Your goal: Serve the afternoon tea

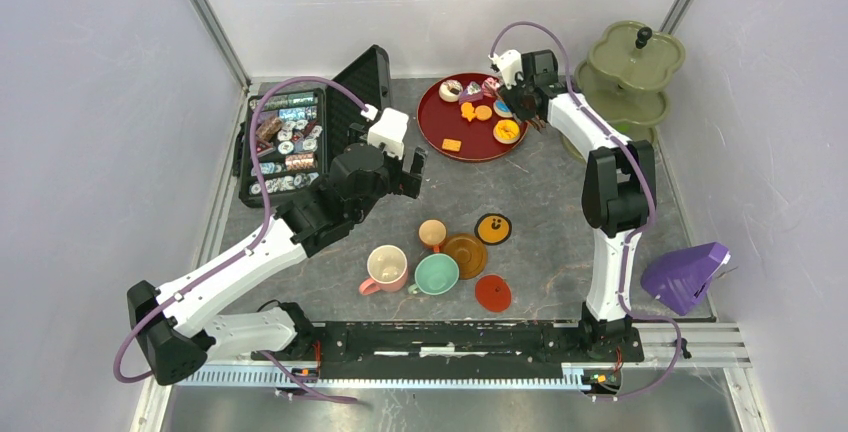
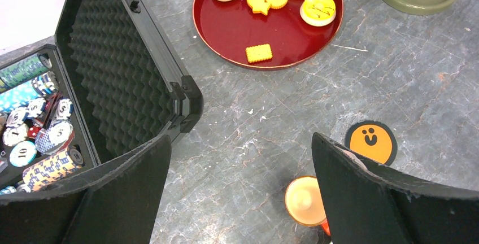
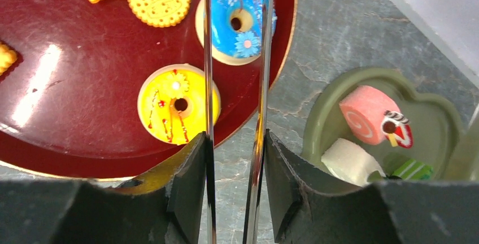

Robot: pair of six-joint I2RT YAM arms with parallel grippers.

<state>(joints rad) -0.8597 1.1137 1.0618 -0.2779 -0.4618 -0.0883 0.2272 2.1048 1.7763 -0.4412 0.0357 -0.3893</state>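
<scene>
Locate the pastries (image 1: 507, 131) on the red tray (image 1: 440, 140) at the far side of the grey marbled table (image 1: 560, 202). The cups (image 1: 437, 274) stand grouped nearer the arm bases. The right gripper (image 3: 234, 142) clamps the thin metal tongs (image 3: 258, 86), whose blades cross the blue donut (image 3: 237, 21). The left gripper (image 2: 240, 142) hangs with jaws wide and empty above the orange cup (image 2: 305, 201). Pale walls (image 1: 90, 102) enclose the table.

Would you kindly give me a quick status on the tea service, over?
Left pincer open, empty. Right pincer partly open around metal tongs, blades either side of blue donut on red tray. Nothing blocking.
</scene>
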